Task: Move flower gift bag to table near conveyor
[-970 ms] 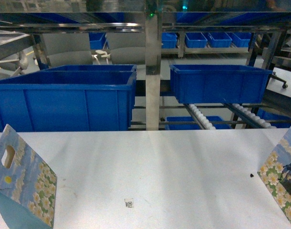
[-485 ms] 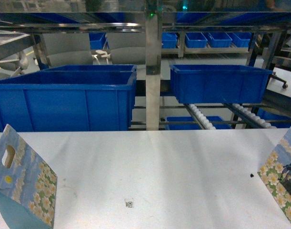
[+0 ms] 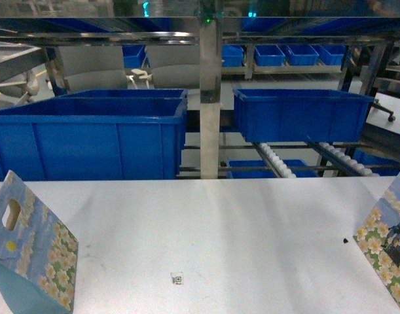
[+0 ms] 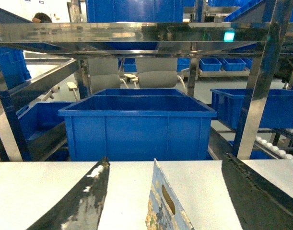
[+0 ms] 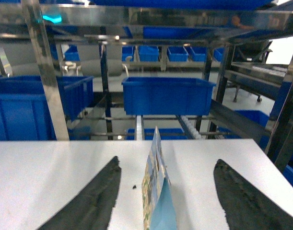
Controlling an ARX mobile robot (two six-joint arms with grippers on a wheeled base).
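Two flower gift bags stand upright on the white table (image 3: 219, 229). One gift bag (image 3: 29, 252) is at the front left corner and the other (image 3: 391, 245) at the front right edge. In the left wrist view my left gripper (image 4: 166, 159) does not show, and the left bag (image 4: 163, 211) stands untouched. My right gripper (image 5: 167, 160) does not show around the right bag (image 5: 156, 191) in the right wrist view either. Conveyor rollers (image 3: 278, 163) slope down behind the table's far edge. Neither gripper shows in the head view.
A large blue bin (image 3: 88, 134) stands behind the table at the left and another (image 3: 301, 111) sits on the rollers at the right. A steel post (image 3: 210, 98) rises between them. A small code sticker (image 3: 177, 279) and a black speck (image 3: 345, 240) lie on the tabletop.
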